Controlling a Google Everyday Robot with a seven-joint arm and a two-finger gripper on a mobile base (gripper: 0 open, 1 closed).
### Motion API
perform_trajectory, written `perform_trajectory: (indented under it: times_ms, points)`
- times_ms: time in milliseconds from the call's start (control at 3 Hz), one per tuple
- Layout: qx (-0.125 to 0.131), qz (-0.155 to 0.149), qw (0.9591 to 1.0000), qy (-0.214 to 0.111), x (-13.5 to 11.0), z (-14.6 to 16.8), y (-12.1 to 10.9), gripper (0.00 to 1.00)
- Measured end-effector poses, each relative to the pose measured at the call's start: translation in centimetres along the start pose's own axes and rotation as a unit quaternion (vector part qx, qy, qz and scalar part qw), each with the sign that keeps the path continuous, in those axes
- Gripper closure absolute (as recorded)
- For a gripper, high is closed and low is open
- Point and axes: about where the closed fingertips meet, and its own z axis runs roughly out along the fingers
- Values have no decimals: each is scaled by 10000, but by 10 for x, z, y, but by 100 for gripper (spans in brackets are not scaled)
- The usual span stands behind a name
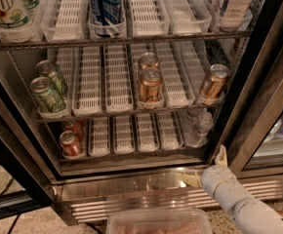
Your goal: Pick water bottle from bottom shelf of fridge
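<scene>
Camera view: gripper [206,168] sits just below the bottle [198,126], fingers spread wide. Bottle's upright on the bottom shelf [124,133]

Gripper [206,169] below bottom shelf [131,156]; water bottle [198,128] unobstructed.

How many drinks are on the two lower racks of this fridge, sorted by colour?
Green cans: 2
Gold cans: 3
Red cans: 2
Clear water bottles: 2
Total: 9
The gripper is at the lower right, outside the fridge, just below the water bottles.
</scene>
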Motion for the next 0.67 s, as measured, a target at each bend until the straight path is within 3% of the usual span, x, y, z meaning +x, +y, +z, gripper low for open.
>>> perform_trajectory:
  times_ms: [667]
  points:
    - [139,-318,9986,-408,-7,4,-1,0]
